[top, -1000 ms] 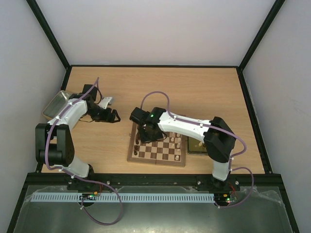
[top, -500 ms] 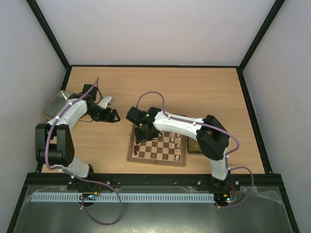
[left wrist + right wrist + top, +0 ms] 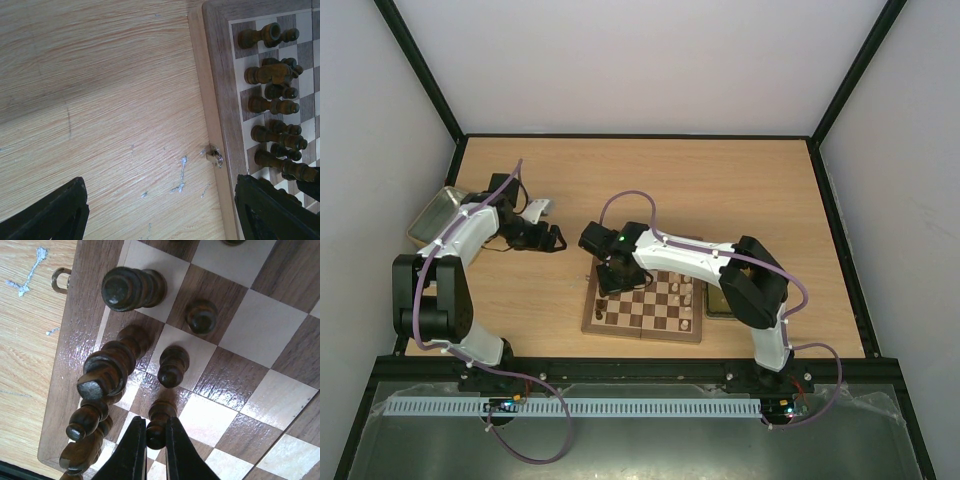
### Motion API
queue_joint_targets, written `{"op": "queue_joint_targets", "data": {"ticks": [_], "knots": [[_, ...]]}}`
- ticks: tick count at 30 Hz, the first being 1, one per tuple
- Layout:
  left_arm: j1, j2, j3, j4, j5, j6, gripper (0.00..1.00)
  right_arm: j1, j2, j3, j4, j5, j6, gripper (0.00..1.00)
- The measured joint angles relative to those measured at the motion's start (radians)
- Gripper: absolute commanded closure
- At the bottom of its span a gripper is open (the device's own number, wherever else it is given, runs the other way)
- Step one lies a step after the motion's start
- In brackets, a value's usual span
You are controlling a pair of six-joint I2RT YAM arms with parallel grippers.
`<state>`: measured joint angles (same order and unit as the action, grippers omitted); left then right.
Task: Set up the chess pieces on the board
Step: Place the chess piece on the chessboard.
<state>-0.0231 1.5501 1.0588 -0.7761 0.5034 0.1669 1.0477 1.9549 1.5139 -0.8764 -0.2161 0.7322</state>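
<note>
The chessboard [image 3: 640,333] lies at the table's front middle. Dark brown chess pieces [image 3: 605,298] stand in two rows along its left edge, and pale pieces [image 3: 686,296] stand along its right edge. My right gripper [image 3: 610,279] is over the board's far left part. In the right wrist view it [image 3: 156,441] is shut on the head of a dark pawn [image 3: 159,416] that stands on a square, with other dark pieces [image 3: 131,288] close by. My left gripper [image 3: 552,238] is open and empty over bare table left of the board. The left wrist view shows its fingers [image 3: 50,215] wide apart, with the board's edge [image 3: 220,75] on the right.
A grey metal tray [image 3: 433,215] sits at the far left of the table. A yellowish tray [image 3: 722,303] lies right of the board, mostly under my right arm. A small metal clasp [image 3: 215,157] sticks out from the board's left edge.
My right arm has swung a little to the left, bringing its gripper over the dark rows at the board's left edge. The left arm has not moved.
</note>
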Motion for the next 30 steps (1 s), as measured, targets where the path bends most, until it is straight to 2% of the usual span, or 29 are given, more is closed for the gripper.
{"op": "queue_joint_targets", "data": {"ticks": [6, 13, 30], "knots": [[0.000, 0.000, 0.000, 0.000, 0.000, 0.000, 0.19, 0.000, 0.001, 0.000, 0.007, -0.010, -0.004, 0.94], [0.000, 0.000, 0.000, 0.000, -0.003, 0.000, 0.19, 0.000, 0.006, 0.000, 0.012, -0.014, -0.009, 0.87], [0.002, 0.000, 0.000, 0.000, -0.006, 0.000, 0.19, 0.000, 0.006, 0.000, 0.013, -0.017, -0.011, 0.85]]}}
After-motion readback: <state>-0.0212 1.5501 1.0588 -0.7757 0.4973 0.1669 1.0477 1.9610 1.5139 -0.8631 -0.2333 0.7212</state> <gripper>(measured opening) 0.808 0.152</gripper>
